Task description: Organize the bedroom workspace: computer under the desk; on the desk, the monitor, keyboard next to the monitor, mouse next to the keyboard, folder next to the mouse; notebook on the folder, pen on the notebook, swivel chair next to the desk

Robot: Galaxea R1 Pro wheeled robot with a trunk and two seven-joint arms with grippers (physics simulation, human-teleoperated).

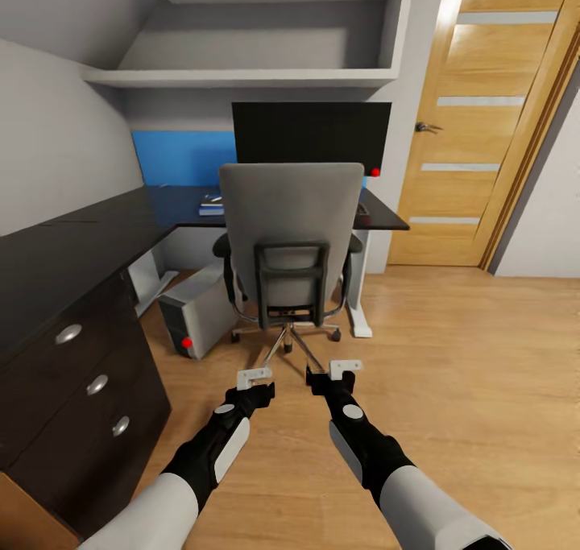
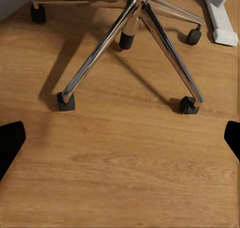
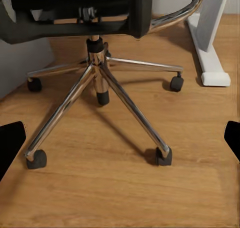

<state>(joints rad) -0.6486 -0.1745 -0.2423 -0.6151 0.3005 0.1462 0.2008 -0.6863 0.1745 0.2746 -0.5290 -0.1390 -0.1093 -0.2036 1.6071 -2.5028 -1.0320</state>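
Observation:
The swivel chair (image 1: 290, 236) stands at the desk (image 1: 97, 228) with its grey back turned to me; its chrome base (image 2: 135, 43) (image 3: 100, 83) shows in both wrist views. Behind it the black monitor (image 1: 310, 131) stands on the desk. The silver computer (image 1: 193, 312) sits on the floor left of the chair, by the desk's edge. A small blue flat thing (image 1: 212, 204) lies on the desk; I cannot tell what it is. The chair back hides its seat, and folder, keyboard, mouse, notebook and pen are hidden. Both grippers, left (image 1: 256, 378) and right (image 1: 345, 369), hang open and empty just short of the chair base.
A dark drawer unit (image 1: 89, 373) under the desk's near wing stands close on my left. The desk's white leg (image 1: 358, 292) is right of the chair. A wooden door (image 1: 491, 131) is at the back right, with open wood floor (image 1: 467, 357) before it. Wall shelves (image 1: 242, 75) hang above the monitor.

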